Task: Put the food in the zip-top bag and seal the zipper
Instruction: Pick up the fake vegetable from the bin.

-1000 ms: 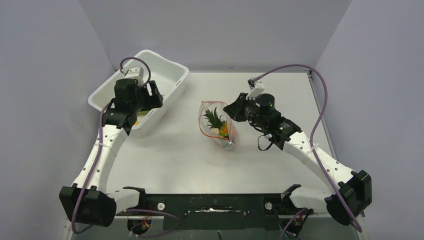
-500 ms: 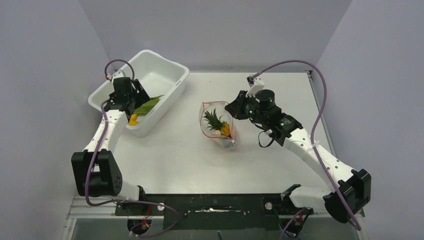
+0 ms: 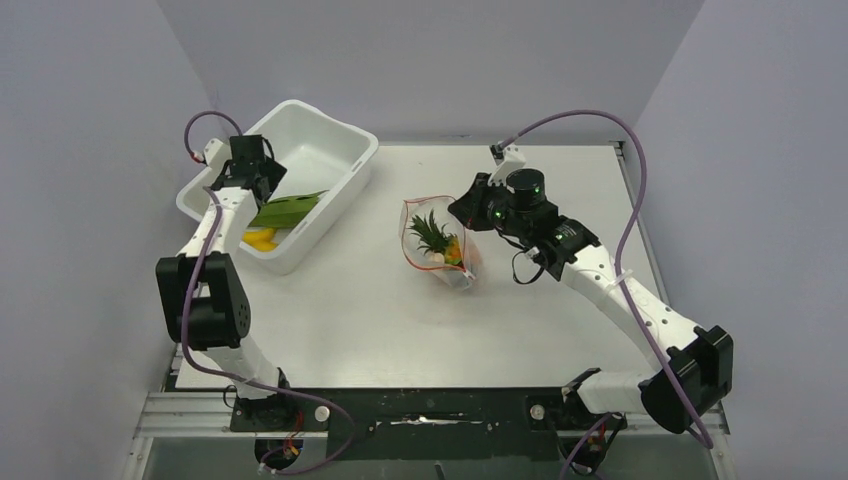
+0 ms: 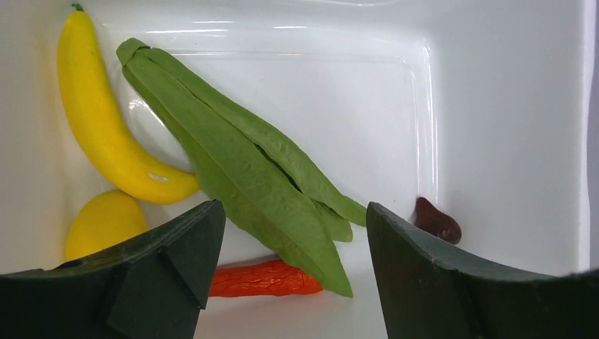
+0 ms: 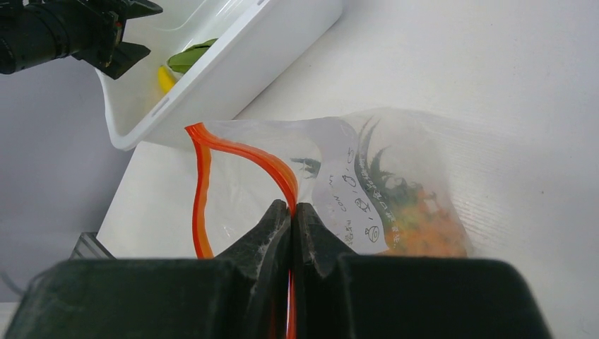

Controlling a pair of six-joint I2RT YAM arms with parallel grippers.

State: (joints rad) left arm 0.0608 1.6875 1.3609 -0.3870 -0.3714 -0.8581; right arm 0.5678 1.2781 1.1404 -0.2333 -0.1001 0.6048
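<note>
The clear zip-top bag point(image 3: 437, 240) lies mid-table, its mouth held open, with the orange pineapple point(image 3: 436, 238) inside; it shows blurred through the plastic in the right wrist view point(image 5: 417, 212). My right gripper point(image 5: 292, 209) is shut on the red zipper point(image 5: 244, 152) at the bag's rim. My left gripper point(image 4: 289, 233) is open, above the inside of the white tub point(image 3: 330, 140). Below it lie the yellow banana point(image 4: 106, 134), green leafy pieces point(image 4: 247, 155), a red chili point(image 4: 261, 279), a yellow round fruit point(image 4: 102, 222) and a small dark brown piece point(image 4: 438, 220).
The white tub stands at the back left of the table, near the left wall. Purple cables arc over both arms. The black base rail runs along the near edge.
My left arm has swung back toward the left wall, its gripper moving to the tub's far-left corner and uncovering the greens and banana. My right gripper has held the bag's rim at about the same height.
</note>
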